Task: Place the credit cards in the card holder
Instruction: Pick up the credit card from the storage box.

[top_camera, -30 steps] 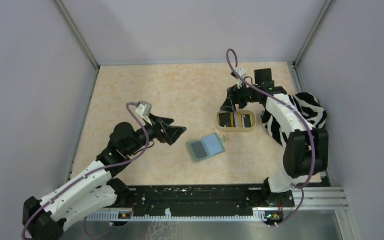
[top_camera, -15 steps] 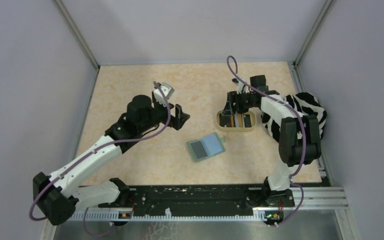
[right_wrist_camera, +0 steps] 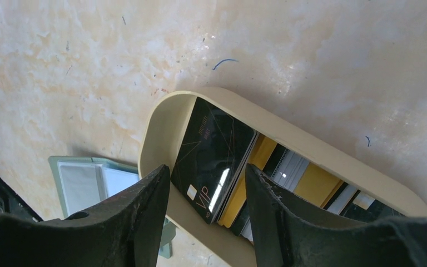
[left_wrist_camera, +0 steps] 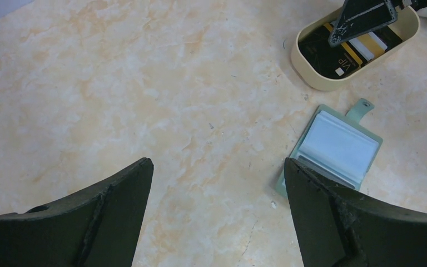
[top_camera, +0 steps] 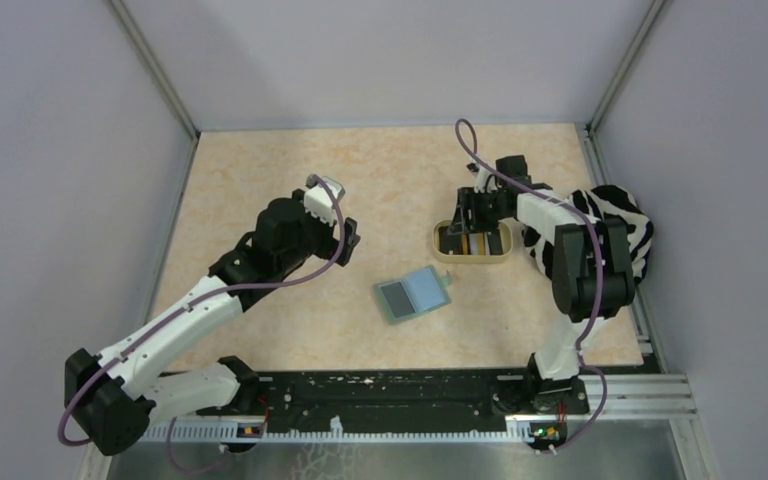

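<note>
We were at the pick-up step. The right claw [right_wrist_camera: 207, 178] hung in the tan tray [right_wrist_camera: 161, 122] with its jaws apart, one on either side of the top black card [right_wrist_camera: 214, 158] among the credit cards [left_wrist_camera: 349, 51]. As far as we could see, it was not yet clamped on that card. No card was in the card holder [top_camera: 415, 295], which lay open on the bench [top_camera: 290, 160] near the tray, on the side towards the arms. The left claw [left_wrist_camera: 217, 167] hovered over bare bench to the left of the card holder, jaws wide apart and holding nothing.

The next move, we judged, called for pinching the thin black card by its edges and lifting it over the rim without dragging the cards beneath.

Against a second earlier, the right claw had sunk lower into the tray and its jaws had narrowed. The left arm had swung lower and drawn back a little from the card holder.
</note>
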